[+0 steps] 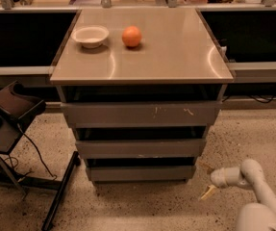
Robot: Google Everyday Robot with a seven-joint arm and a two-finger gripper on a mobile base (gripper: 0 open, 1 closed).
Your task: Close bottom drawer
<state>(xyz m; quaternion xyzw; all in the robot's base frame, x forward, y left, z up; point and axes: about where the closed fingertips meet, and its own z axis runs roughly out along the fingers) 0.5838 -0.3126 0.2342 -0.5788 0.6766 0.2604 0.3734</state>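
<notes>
Camera view: tool (208,186) just right of bottom drawer (140,173); wide or narrow, cannot tell.

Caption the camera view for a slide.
Gripper low beside the bottom drawer, right of the cabinet; bowl and orange on top.

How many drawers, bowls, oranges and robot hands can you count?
Drawers: 3 (top drawer, middle drawer, bottom drawer)
Bowl: 1
Orange: 1
Gripper: 1, low down, right of the bottom drawer
Total: 6
</notes>
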